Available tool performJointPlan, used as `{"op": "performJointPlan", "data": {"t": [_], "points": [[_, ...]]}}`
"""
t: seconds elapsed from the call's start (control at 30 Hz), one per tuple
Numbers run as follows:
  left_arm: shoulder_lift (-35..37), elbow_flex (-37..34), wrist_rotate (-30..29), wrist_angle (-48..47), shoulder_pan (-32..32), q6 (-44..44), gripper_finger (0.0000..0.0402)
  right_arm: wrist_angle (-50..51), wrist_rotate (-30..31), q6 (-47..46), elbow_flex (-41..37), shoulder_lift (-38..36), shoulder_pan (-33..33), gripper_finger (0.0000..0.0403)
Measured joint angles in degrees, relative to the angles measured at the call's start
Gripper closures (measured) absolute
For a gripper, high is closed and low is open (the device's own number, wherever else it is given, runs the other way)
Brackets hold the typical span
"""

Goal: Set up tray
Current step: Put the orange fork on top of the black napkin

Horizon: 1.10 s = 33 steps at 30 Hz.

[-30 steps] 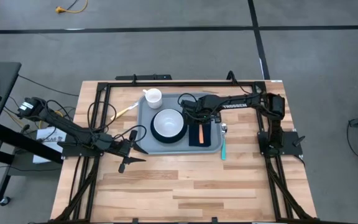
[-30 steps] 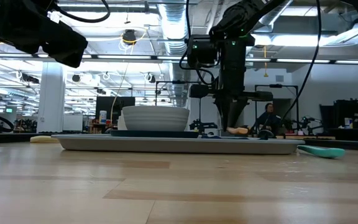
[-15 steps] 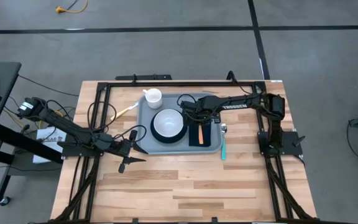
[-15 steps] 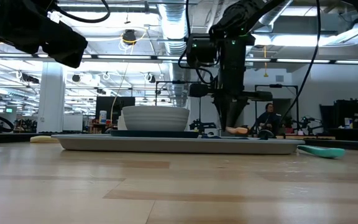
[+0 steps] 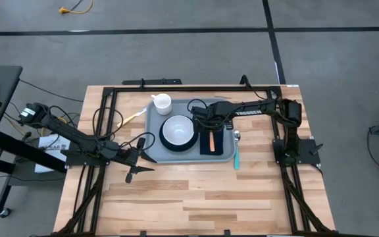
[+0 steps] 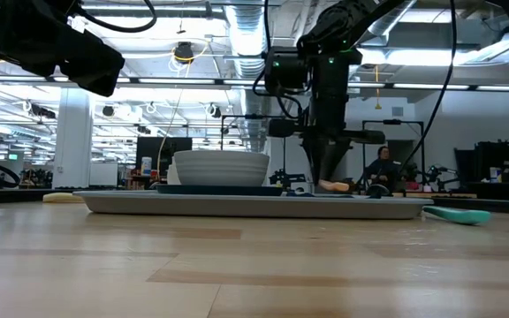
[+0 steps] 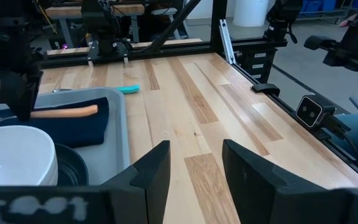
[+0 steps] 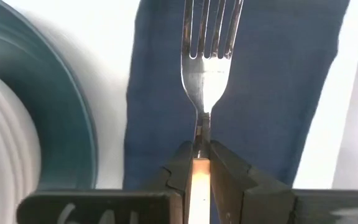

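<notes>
The right hand [image 8: 199,165] is pinched narrow on a fork's [image 8: 209,59] orange handle, tines out over the dark navy cloth [image 5: 216,141] on the tray [image 5: 193,154]. The left hand [image 7: 194,167] hangs over the table [image 5: 196,197] just off the tray's near-left corner, fingers parted, holding nothing. The tray lies toward the table's far edge; bare wood spreads across the near half. A teal utensil [image 5: 237,158] lies just beside the tray's right rim. White lettering on the right arm reads "TROSSEN".

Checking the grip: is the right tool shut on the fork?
Shut: the right tool pinches the fork at its neck, above the navy cloth.
</notes>
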State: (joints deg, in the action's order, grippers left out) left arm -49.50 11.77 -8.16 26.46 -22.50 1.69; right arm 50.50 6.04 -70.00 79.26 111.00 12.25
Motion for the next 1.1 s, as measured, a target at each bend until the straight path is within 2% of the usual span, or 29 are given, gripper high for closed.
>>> {"op": "performJointPlan", "data": {"t": [0.3,0.73,1.0,1.1], "points": [[-0.02,0.0,0.0,-0.42,0.0,0.36,0.0267,-1.33,-0.15,0.0,0.0,0.0,-0.61,0.0365],[-0.02,0.0,0.0,-10.64,-0.01,-0.35,0.0267,-1.68,-0.19,0.11,0.0,0.0,-0.61,0.0365],[0.17,0.01,-0.11,-4.39,0.0,-3.09,0.0267,-1.79,-0.21,-0.02,0.0,0.0,-0.61,0.0365],[2.32,0.02,-0.11,-2.46,-0.02,-3.98,0.0267,-1.79,-0.24,-0.02,0.0,0.0,-0.61,0.0365]]}}
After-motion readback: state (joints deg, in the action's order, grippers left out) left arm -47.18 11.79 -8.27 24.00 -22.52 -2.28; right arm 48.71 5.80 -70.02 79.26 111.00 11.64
